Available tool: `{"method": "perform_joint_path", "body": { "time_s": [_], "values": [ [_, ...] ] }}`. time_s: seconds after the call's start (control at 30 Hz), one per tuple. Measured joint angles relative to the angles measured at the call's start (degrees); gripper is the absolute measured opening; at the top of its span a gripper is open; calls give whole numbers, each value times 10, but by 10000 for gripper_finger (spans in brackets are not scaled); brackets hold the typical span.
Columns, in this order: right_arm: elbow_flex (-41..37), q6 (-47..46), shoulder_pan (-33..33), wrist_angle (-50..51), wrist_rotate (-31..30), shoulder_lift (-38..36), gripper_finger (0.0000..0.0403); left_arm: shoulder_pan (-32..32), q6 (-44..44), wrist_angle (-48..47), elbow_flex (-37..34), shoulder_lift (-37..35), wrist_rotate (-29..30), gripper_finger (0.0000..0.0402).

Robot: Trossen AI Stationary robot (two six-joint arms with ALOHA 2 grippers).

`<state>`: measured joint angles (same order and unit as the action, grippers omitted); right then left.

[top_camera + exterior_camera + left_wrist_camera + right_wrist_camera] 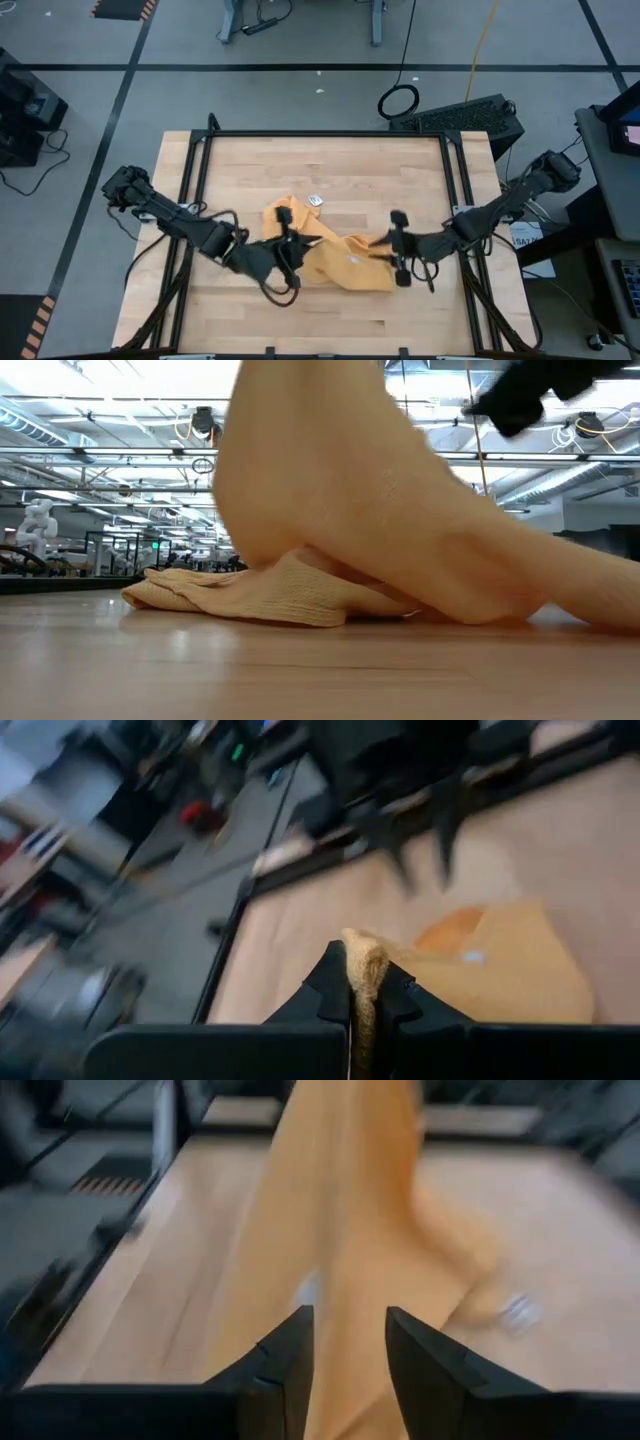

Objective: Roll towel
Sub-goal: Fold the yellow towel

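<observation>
The mustard-yellow towel (330, 255) is bunched at the middle of the wooden table, its white tag (315, 201) near the middle of its right part. My left gripper (287, 256) is shut on the towel's left part and my right gripper (385, 250) is partly open and empty. In the low view a broad sheet of the towel (350, 500) is raised, while a crumpled part (250, 592) lies on the table. In the right wrist view the towel (350, 1210) stretches beyond the fingers as a long band. My left gripper pinches a bunched fold of the towel (362, 965) between its two fingers, which are nearly level, and the fold sticks out past their tips. The cloth beyond it (500, 970) lies on the table. My right gripper has nothing between its two fingers, which are apart. The fingers come from the table's right side, slanting slightly down. The cloth beyond them is a raised band, and its far part lies on the table.
Black frame rails (200, 160) run along the table's left, right and far sides. Bare wood (330, 165) lies on the far side of the towel, and more toward the near edge (330, 320). A black box (470, 115) sits beyond the far right corner.
</observation>
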<state>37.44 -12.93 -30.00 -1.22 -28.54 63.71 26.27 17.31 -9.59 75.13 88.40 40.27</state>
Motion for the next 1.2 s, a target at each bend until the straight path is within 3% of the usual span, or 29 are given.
{"method": "perform_joint_path", "body": {
  "time_s": [0.13, 0.3, 0.4, 0.53, 0.67, 0.8, 0.9, 1.0, 1.2],
  "values": [
    [56, 64, 12, -10, -56, -5, 155, -45, 68, 74, 0, 0, -104, 4],
    [108, 100, 36, -8, -59, 14, 209, -97, 75, 87, 0, 0, -189, 4],
    [114, 102, 53, -8, -49, 28, 229, -114, 72, 87, 0, 0, -205, 4],
    [114, 88, 79, -12, 14, 50, 239, -122, 72, 83, 0, 0, -208, 4],
    [114, 104, 97, -39, 19, 80, 238, -124, 72, 78, 0, 0, -218, 4],
    [114, 147, 108, -97, 27, 109, 196, -123, 70, 76, 0, 0, -222, 4],
    [114, 171, 113, -122, 32, 114, 114, -123, 68, 68, 0, 0, -214, 9],
    [115, 183, 119, -108, 15, 100, 24, -117, 31, 50, 0, 0, -156, 33],
    [116, 172, 111, -27, -18, 21, 6, -89, -84, -79, 0, -3, -47, 144]
  ]
}}
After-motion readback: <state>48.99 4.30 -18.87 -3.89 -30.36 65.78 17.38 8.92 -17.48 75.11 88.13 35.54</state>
